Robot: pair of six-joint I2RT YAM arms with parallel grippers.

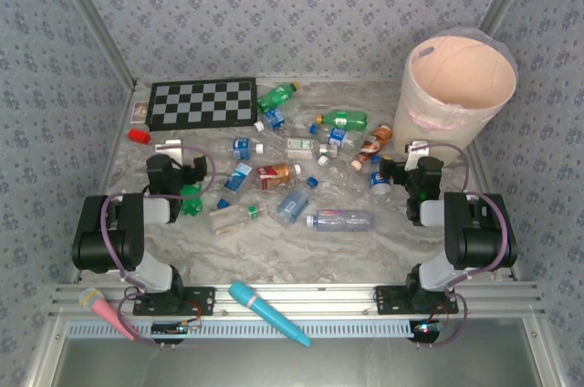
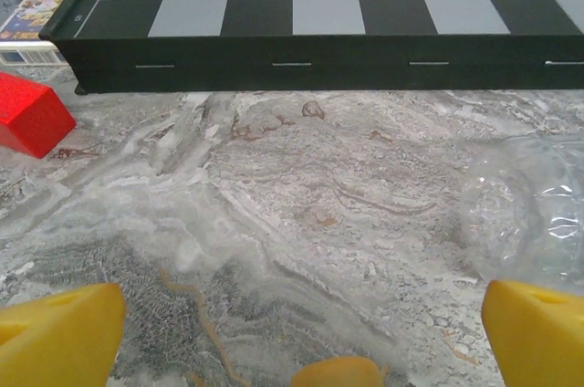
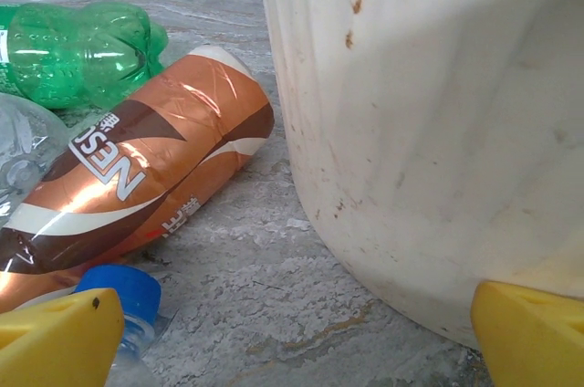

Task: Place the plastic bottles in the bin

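Our left pincer (image 2: 294,328) stands spread wide and holds nothing, well to the left of the bin (image 1: 436,120). Between its yellow fingers (image 2: 55,337) we see bare marbled table (image 2: 301,195). Still farther from the bin lie a red block (image 2: 32,113) and, on the near rail, a pink microphone (image 1: 105,309). Straight ahead of the pincer, the dark edge of the chessboard (image 2: 310,58) bars the way. A crumpled clear bottle (image 2: 534,218) lies just by the finger on the bin's side.

From there toward the bin, the plastic bottles (image 1: 274,175) lie scattered flat over the table, all that we see of them outside the bin. A teal microphone (image 1: 266,312) rests on the near rail, about halfway to the bin.

Close to the bin, a green bottle (image 3: 82,54) and a brown-labelled bottle (image 3: 137,177) lie on their sides. The brown one reaches nearly to the bin's foot, and we cannot tell whether it touches. A blue-capped bottle (image 3: 123,296) lies by the finger away from the bin.

Our right pincer (image 3: 292,337) is likewise spread wide and empty, just beside the bin. The bin's stained wall rises right before its other finger.
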